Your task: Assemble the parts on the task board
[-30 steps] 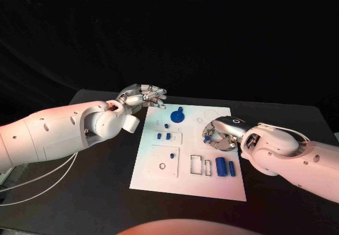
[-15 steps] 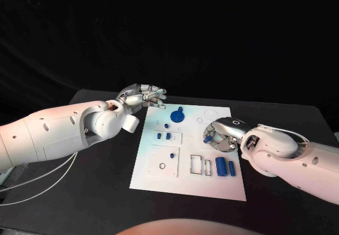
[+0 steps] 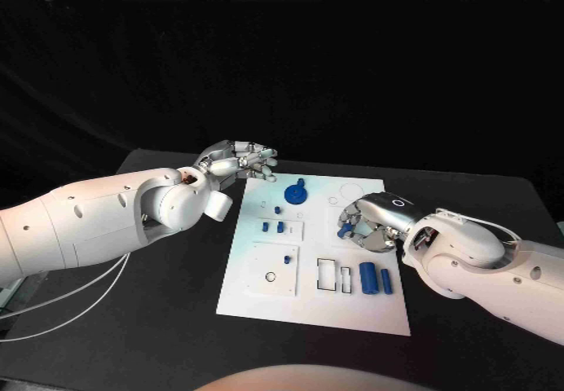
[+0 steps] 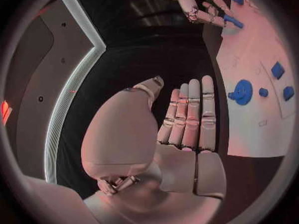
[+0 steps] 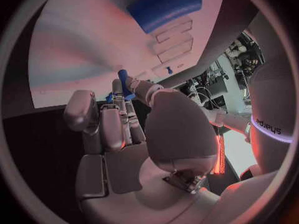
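The white task board (image 3: 265, 301) lies in the middle of the black table. My right hand (image 3: 370, 221) hovers over the board's right side and pinches a small blue peg (image 3: 345, 232) between thumb and fingers; the peg (image 5: 124, 82) also shows in the right wrist view. My left hand (image 3: 241, 159) hangs off the board's far left corner, its fingers (image 4: 190, 114) stretched out and holding nothing. On the board are a round blue knob part (image 3: 297, 194), small blue pieces (image 3: 273, 226) and two blue cylinders (image 3: 367, 278) near the front right.
Empty rectangular slots (image 3: 327, 275) sit left of the cylinders, and a round hole (image 3: 270, 277) lies in the board's front left plate. Bare black table (image 3: 141, 318) surrounds the board on all sides.
My right hand has turned slightly over the board and closed on the peg. The left hand has stayed put.
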Robot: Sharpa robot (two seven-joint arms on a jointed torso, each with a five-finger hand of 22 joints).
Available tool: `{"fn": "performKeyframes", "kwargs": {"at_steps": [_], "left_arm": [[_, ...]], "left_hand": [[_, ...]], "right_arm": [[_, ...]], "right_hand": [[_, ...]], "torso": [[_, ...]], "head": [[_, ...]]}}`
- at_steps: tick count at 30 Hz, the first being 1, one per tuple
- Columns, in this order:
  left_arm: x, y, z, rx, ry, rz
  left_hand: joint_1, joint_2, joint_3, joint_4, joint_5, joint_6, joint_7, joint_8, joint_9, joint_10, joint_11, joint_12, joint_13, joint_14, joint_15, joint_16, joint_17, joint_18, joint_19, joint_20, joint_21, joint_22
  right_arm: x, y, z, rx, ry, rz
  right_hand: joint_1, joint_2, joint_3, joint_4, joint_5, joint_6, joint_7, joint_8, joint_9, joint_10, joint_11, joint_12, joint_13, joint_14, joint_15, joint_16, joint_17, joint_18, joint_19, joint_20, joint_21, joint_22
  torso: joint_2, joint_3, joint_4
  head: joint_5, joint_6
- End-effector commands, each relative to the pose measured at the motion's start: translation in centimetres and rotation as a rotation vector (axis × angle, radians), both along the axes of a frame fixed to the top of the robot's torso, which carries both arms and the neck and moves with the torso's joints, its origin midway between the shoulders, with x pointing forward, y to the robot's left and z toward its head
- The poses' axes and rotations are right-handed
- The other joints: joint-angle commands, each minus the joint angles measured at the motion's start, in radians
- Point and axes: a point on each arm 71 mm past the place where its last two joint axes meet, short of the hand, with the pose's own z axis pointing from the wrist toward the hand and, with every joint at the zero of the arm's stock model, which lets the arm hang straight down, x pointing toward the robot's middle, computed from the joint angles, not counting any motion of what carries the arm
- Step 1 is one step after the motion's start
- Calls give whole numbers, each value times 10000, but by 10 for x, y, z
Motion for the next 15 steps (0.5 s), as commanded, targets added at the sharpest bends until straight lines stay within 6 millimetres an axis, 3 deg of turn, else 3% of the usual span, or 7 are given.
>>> {"fn": "performKeyframes", "kwargs": {"at_steps": [1, 8, 11, 15], "left_arm": [[0, -2, 0, -119, -17, -162], [0, -3, 0, -132, -11, -172], [1, -4, -1, -139, -5, -187], [1, -5, -1, -154, -2, -211]], "left_hand": [[1, 63, -59, 24, 14, -61, -12, 52, 14, -102, 2, 45, 10, -56, 14, 47, -11, 113, 55, 44, -63, -12], [1, 63, -59, 24, 14, -61, -12, 52, 14, -102, 2, 45, 10, -56, 14, 47, -11, 113, 55, 44, -63, -12], [2, 62, -70, 31, 12, -66, -12, 54, 17, -110, 1, 53, 14, -60, 14, 54, -13, 113, 61, 44, -73, -19], [2, 62, -70, 31, 12, -66, -12, 54, 17, -110, 1, 53, 14, -60, 14, 54, -13, 113, 61, 44, -73, -19]], "right_arm": [[-3, 2, 12, 637, -243, -26], [-16, 20, 27, 1222, -105, 468], [-27, 38, 29, 1475, 42, 960], [-41, 65, 27, 1768, 275, 1673]], "right_hand": [[-8, 57, 60, 18, -54, 82, 2, 74, 150, 62, -13, -60, -6, 199, -98, 40, 14, -198, 66, 17, 84, 152], [-20, 64, 60, 26, -57, 86, -1, 80, 155, 68, -15, -68, -8, 201, -100, 47, 21, -203, 76, 14, 110, 166], [-23, 67, 61, 28, -57, 87, -2, 82, 157, 69, -15, -70, -8, 202, -101, 47, 21, -203, 76, 14, 109, 166], [-26, 77, 65, 31, -51, 87, -5, 84, 160, 72, -17, -77, -10, 200, -102, 40, 4, -195, 62, 12, 72, 150]], "torso": [[-11, -1, -9], [-10, 1, -24], [0, 15, -17], [-15, 0, -15]], "head": [[5, 19], [12, 55], [80, 50], [128, 44]]}}
